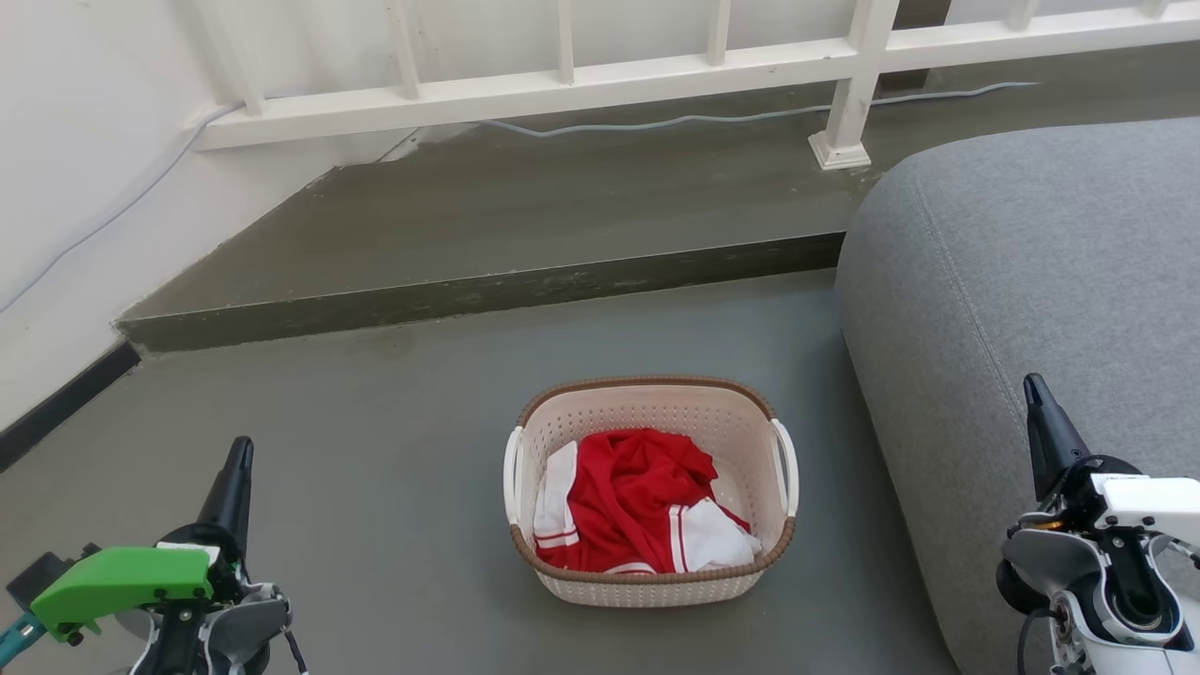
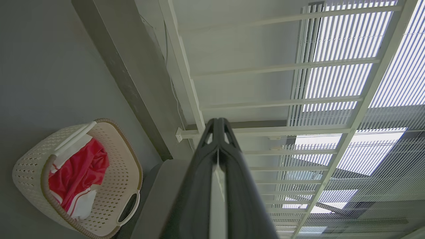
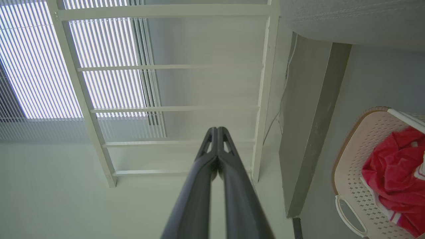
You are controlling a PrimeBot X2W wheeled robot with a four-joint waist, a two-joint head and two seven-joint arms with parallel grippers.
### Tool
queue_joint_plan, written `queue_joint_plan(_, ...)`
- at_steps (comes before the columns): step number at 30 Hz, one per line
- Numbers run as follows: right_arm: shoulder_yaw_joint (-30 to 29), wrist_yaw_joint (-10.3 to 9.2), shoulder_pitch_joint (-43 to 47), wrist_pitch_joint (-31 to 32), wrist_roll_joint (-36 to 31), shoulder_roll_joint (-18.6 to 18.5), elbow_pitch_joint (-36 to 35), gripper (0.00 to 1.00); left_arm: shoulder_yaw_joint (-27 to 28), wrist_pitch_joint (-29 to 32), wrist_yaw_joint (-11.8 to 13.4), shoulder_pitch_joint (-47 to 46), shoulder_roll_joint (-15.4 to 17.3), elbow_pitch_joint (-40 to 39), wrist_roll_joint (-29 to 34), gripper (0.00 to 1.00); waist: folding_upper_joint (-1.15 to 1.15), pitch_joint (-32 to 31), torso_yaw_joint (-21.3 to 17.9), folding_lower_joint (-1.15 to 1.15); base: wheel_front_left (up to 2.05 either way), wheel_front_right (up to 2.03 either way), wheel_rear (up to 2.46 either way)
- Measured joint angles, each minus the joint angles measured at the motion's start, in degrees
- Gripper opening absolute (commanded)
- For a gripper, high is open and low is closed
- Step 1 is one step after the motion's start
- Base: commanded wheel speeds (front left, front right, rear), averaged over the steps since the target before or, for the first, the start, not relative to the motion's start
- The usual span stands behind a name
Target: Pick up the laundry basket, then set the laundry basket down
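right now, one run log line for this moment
stage: pre-grasp | cream perforated plastic laundry basket: on floor, red cloth inside | left claw: shut, empty | right claw: shut, empty

Floor (image 1: 375,487): smooth, matte grey. A raised step (image 1: 525,216), darker olive-grey with a scuffed front edge, runs across the far side. White railing (image 1: 562,86) stands on the step. A pale cable (image 1: 712,118) lies beneath it. White wall (image 1: 75,141) at left, with dark skirting (image 1: 56,405). Grey fabric sofa (image 1: 1050,281) at right. Slatted blinds (image 3: 40,66) behind the railing, bright daylight coming through.
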Motion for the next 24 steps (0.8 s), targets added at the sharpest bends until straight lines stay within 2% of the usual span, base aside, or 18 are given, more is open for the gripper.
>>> queue_joint_plan(4, -0.42, 0.01, -0.01, 0.34, 1.94, 0.27, -0.11, 0.0, 0.58, 0.22, -0.02, 0.0, 0.0, -0.12, -2.07, 0.0, 0.0, -0.04, 0.06, 0.0, 0.0, 0.0, 0.0)
queue_joint_plan(24, -0.53, 0.02, -0.01, 0.34, 2.03, 0.27, -0.16, 0.0, 0.57, 0.22, -0.02, 0.0, 0.0, -0.21, -2.08, 0.0, 0.0, -0.03, 0.06, 0.0, 0.0, 0.0, 0.0)
